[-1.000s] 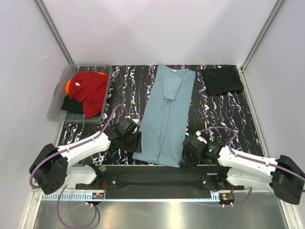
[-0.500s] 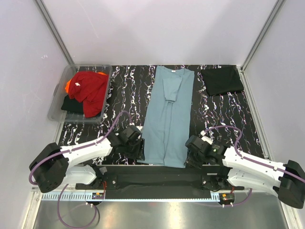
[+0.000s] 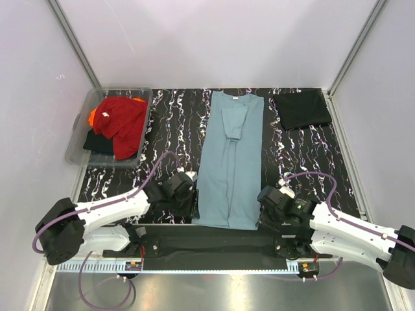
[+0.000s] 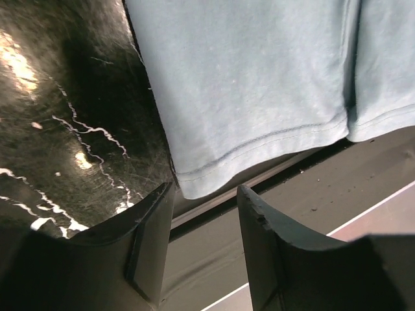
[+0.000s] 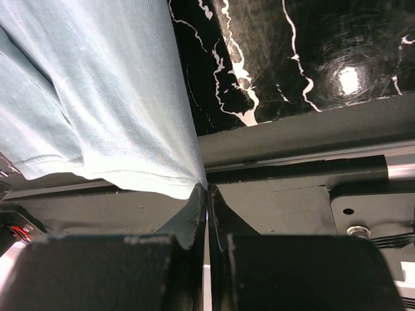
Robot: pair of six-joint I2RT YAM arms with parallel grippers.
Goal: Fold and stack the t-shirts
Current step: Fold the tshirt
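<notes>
1. Teal t-shirt (image 3: 230, 162): I see it lying flat as a long narrow strip, both sides folded in. It runs down the middle of the table (image 3: 175, 116) from the far edge to the near edge. The collar is at the far end. The hem reaches the near edge of the black marbled surface.

2. Left gripper (image 4: 204, 201): the jaws are spread. The near-left hem corner of the strip lies just ahead of the gap between the two fingers. Neither finger clamps the cloth. From the top camera, this gripper sits low against the left side of the hem.

3. Right gripper (image 5: 206, 191): the jaws are pressed together. The near-right hem corner runs straight into the closed tips, so I read it as pinched there. The cloth fans out to the left from that point.

4. Folded black t-shirt (image 3: 303, 109): it lies at the far right of the table, well apart from both arms.

5. Clear tub (image 3: 78, 139): it stands at the far left. It holds a crumpled red t-shirt (image 3: 123, 123) on top, an orange t-shirt (image 3: 94, 116) showing at its left, and a dark shirt (image 3: 97, 141) beneath.
</notes>
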